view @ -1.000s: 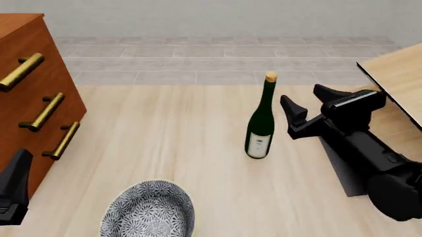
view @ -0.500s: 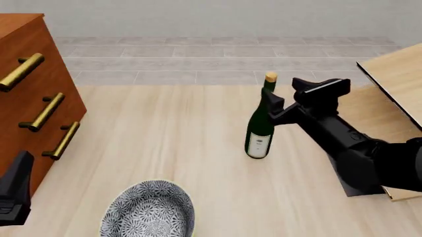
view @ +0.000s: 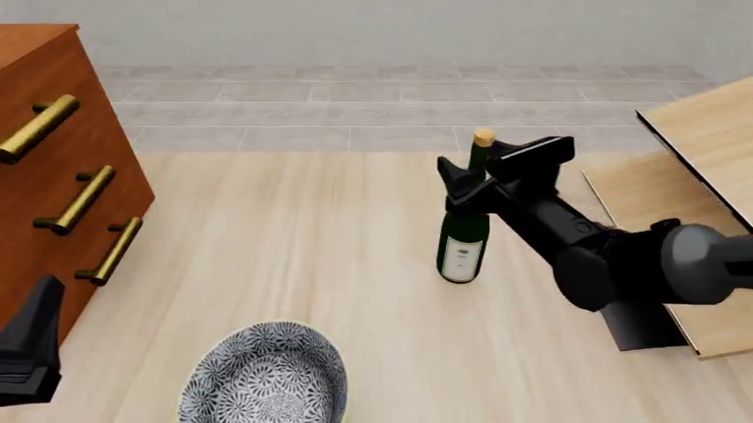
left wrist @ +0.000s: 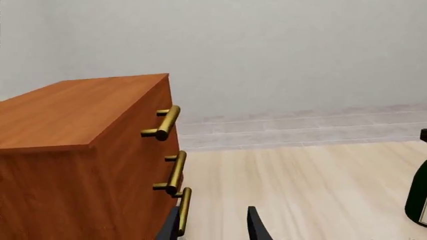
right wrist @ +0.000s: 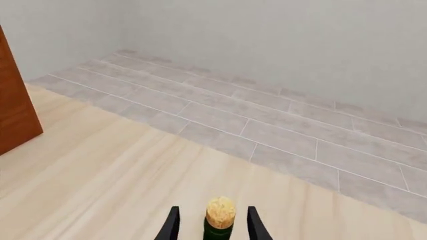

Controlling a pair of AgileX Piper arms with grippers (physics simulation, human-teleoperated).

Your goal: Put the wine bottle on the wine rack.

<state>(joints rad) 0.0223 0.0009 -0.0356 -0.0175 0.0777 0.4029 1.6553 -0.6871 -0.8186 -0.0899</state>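
Far left: cabinet [view: 53, 176] with brass handles, not part of the task. Left gripper [view: 26, 348] sits low at the near left, just beside the cabinet's near corner; its wrist view shows two dark finger tips with a gap between them, so fingers apart, holding nothing. Near left-centre: patterned bowl [view: 268, 374], well apart from everything else. Centre: bottle [view: 464, 227] stands upright on the table [view: 294, 229], cork up, label facing the near side, resting on its base and not yet lifted. Right gripper [view: 480, 174] is at the bottle's neck, just below the cork; the right wrist view shows the cork [right wrist: 220, 212] between the two fingers [right wrist: 172, 225] with a clear gap on each side, so the fingers are apart and straddle the neck without clamping it. Right edge: rack [view: 694, 150], slanted light-wood panels on a black base, near the bottle but with the right arm lying between them. Judged step: close on the neck, then lift and carry right to the rack. Risks: the hold is high on a tall slim bottle, so one finger touching first could push the top sideways and tip it over; a grip on the smooth narrow neck may let the heavy body swing or slip once lifted; a low carry could knock the bottle base against the rack's black edge
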